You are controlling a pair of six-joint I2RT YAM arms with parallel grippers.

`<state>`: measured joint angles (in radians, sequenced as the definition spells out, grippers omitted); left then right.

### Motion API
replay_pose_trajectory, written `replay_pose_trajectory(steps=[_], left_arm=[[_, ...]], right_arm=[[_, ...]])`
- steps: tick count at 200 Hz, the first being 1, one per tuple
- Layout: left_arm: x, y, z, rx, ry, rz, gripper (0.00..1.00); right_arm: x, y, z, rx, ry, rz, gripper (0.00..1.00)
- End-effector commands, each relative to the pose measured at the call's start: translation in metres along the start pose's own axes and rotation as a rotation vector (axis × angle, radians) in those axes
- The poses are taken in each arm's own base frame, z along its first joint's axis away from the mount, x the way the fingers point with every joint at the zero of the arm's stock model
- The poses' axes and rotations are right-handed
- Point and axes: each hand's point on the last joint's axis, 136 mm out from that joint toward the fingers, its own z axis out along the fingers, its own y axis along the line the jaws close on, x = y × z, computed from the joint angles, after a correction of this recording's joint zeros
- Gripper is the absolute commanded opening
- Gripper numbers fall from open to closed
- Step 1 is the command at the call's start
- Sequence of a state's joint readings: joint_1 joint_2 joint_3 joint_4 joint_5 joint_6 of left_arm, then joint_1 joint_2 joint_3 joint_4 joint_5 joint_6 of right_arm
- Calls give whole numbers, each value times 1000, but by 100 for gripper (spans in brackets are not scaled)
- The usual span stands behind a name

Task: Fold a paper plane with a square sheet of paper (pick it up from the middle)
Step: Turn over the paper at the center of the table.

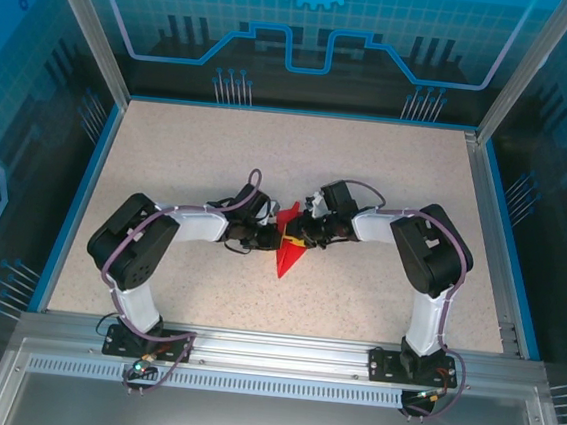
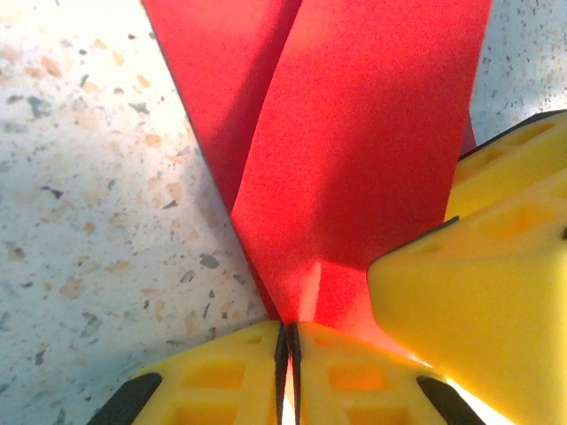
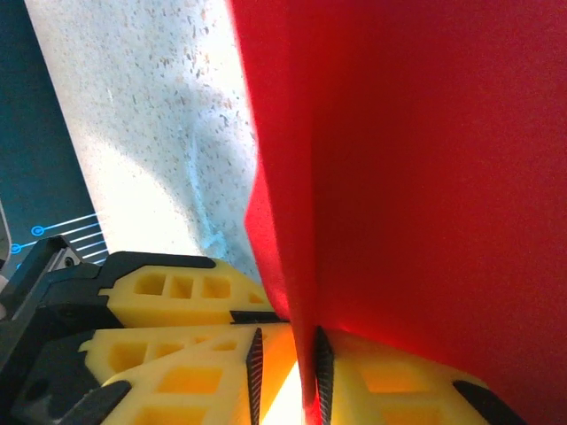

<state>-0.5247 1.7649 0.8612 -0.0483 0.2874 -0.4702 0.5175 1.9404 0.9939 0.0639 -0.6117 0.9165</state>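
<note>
top view: paper (image 1: 287, 257) at table (image 1: 189, 153) centre. left gripper (image 2: 288, 350) clamped on its fold, i see no gap. right gripper (image 3: 288, 359) straddles its edge, jaws slightly apart

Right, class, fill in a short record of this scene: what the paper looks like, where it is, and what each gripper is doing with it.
paper: red paper, folded to a point, tip toward the arm bases
place: at the middle of the table, between the two grippers
left gripper: shut, pinching the paper
right gripper: pads slightly apart, paper between them; firm grip unclear
</note>
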Motion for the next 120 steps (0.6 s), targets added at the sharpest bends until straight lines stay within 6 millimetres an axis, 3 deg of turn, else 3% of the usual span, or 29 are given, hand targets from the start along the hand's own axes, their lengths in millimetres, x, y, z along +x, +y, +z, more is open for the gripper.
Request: replay_pose_trajectory(steps=[1,86,120], left_arm=[[4,-1,-8,39,7,-37,14],[-1,-4,-17,82,-13,-71,18],[-11,-11,-37,91,-55,-78,35]], right_arm=[[17,-12,8,56,49,-2,24],[15,-6,9,43,46,-16,9],[12,6,1,24,30,-42,4]])
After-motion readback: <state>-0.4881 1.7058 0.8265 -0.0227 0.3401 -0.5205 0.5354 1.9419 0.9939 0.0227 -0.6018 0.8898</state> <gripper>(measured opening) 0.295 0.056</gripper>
